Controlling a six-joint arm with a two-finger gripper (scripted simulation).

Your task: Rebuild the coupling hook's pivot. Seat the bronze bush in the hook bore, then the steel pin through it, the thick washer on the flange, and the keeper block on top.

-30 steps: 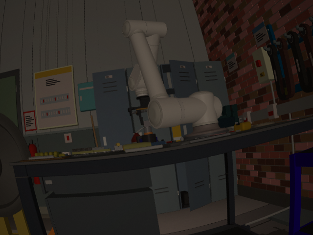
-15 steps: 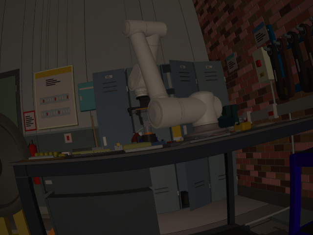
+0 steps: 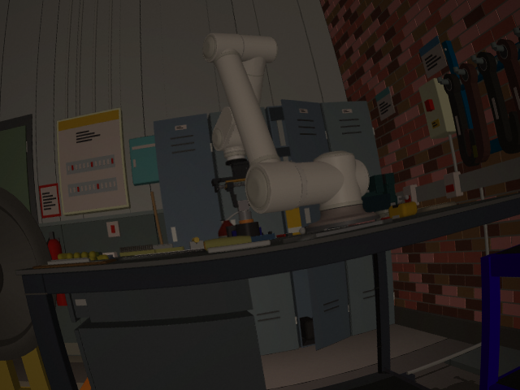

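The steel pin stands upright in my gripper, which is closed on it directly over the hook. Below the pin, the bronze bush shows as an orange ring sitting in the dark hook body on the bench. The pin's lower end meets the bush; I cannot tell how deep it sits. The thick washer and the keeper block are not clear to me among the small parts on the bench.
The bench top runs across the scene, with flat trays in front of the hook and small yellow parts at its left end. The arm's base stands right of the hook. Lockers line the back wall.
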